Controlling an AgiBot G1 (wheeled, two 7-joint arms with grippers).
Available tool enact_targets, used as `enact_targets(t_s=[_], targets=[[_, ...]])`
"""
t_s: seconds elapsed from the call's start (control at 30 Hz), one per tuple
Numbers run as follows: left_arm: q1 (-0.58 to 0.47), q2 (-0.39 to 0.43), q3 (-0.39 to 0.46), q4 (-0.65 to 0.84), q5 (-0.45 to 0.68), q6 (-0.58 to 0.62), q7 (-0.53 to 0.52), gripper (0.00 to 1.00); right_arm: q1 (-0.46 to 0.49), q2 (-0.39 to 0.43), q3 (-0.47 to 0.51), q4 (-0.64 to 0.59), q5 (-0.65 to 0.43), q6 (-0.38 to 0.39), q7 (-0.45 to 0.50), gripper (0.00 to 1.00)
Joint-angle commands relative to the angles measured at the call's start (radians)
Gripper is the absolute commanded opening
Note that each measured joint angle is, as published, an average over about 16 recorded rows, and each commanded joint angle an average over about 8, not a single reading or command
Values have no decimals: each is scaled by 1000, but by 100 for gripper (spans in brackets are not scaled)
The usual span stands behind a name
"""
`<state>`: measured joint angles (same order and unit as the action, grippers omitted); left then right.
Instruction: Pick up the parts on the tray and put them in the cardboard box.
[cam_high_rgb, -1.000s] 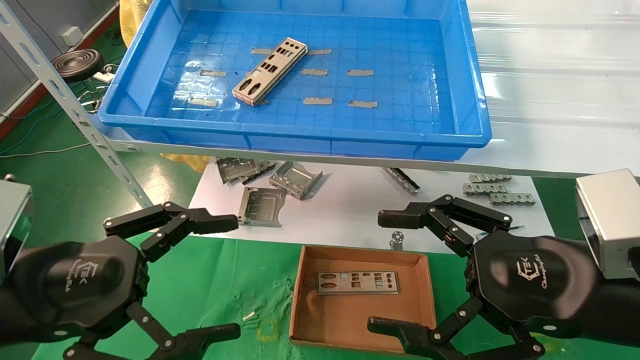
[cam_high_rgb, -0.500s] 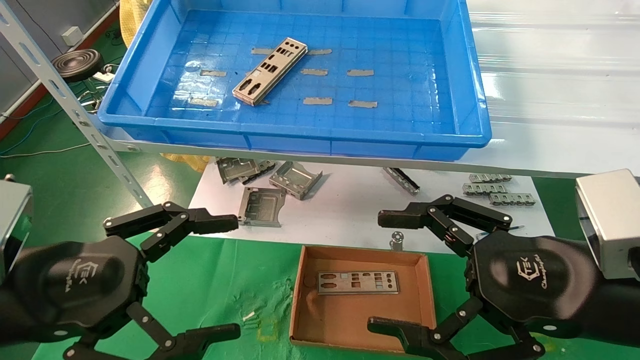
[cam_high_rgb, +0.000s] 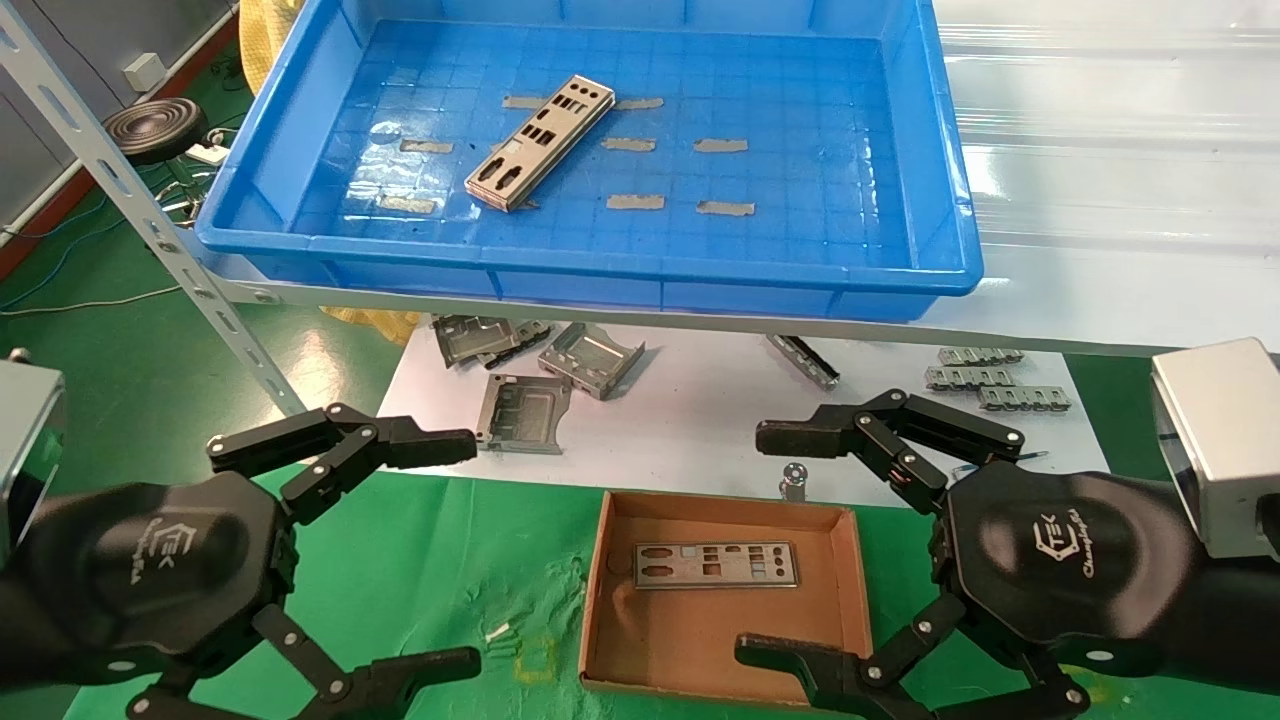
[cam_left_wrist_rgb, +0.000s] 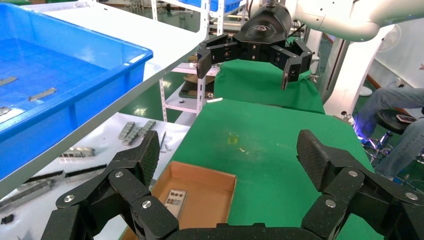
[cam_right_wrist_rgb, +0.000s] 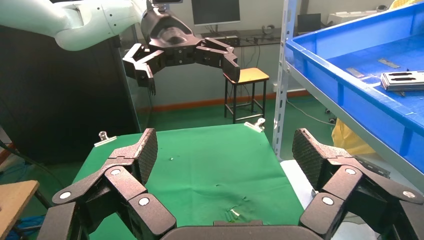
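Head view: stacked parts upper centre in tray (cam_high_rgb: 940, 200), another in cardboard box (cam_high_rgb: 855, 590) at bottom; left gripper (cam_high_rgb: 440, 550), right gripper (cam_high_rgb: 790, 545) spread, empty | Left wrist view: box (cam_left_wrist_rgb: 222, 182) low centre | Right wrist view: remaining parts (cam_right_wrist_rgb: 402, 80) at right edge | Step: between picks; next, probably reach up to tray.

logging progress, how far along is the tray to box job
Done: one part lies flat in the cardboard box. In hand: nothing; the left gripper and right gripper both hang open and empty over the green cloth. Left: a stack of plates lies in the blue tray, waiting to be picked up.
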<state>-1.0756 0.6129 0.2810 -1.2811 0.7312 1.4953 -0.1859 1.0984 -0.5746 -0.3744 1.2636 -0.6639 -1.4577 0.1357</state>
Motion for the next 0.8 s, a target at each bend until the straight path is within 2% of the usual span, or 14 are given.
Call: enact_targets(t_s=[0.03,0.8], targets=[[0,0,0,0,0,0,0,100,0,0,0,0,0,0,0,100],[0,0,0,0,0,0,0,100,0,0,0,0,0,0,0,100]])
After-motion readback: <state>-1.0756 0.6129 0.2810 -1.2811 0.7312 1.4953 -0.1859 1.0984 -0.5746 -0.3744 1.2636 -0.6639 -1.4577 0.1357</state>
